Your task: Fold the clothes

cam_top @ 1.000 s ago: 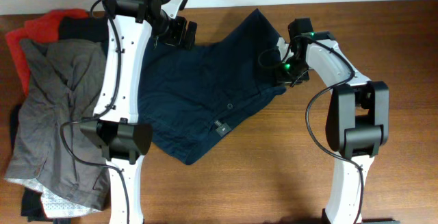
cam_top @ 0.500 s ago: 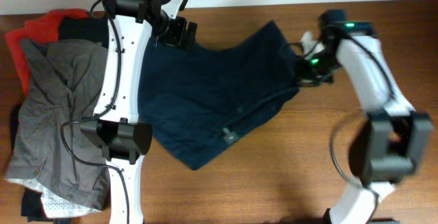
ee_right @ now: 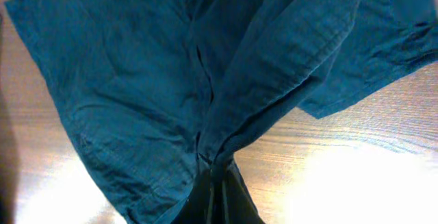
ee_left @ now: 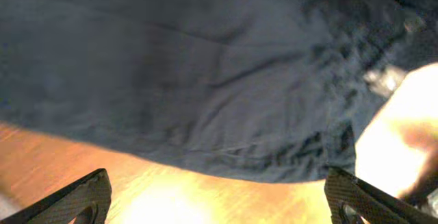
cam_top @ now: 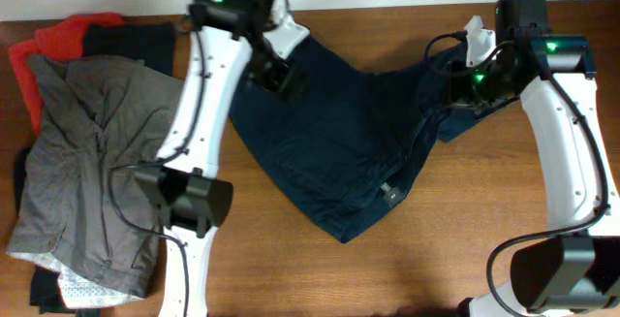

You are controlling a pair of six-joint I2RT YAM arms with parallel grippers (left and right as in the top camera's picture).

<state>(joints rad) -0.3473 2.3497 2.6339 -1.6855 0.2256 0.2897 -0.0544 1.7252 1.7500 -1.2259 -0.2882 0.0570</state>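
A dark navy garment (cam_top: pixel 339 142) lies crumpled across the middle of the wooden table. My right gripper (cam_top: pixel 463 82) is shut on its right edge and holds that part lifted; in the right wrist view the cloth (ee_right: pixel 137 80) hangs bunched from the closed fingers (ee_right: pixel 213 186). My left gripper (cam_top: pixel 276 73) hovers over the garment's upper left part. In the left wrist view its fingers (ee_left: pixel 85 196) stand wide apart with only bare table between them, and the cloth's edge (ee_left: pixel 205 80) lies just beyond.
A pile of other clothes sits at the table's left: a grey garment (cam_top: pixel 87 162) on top, a red one (cam_top: pixel 58 41) behind, and a white patterned piece (cam_top: pixel 92 286) at the front. Bare wood (cam_top: pixel 407 269) runs along the front.
My right gripper has moved right and back, dragging the navy garment with it. The left arm has swung right over the cloth.
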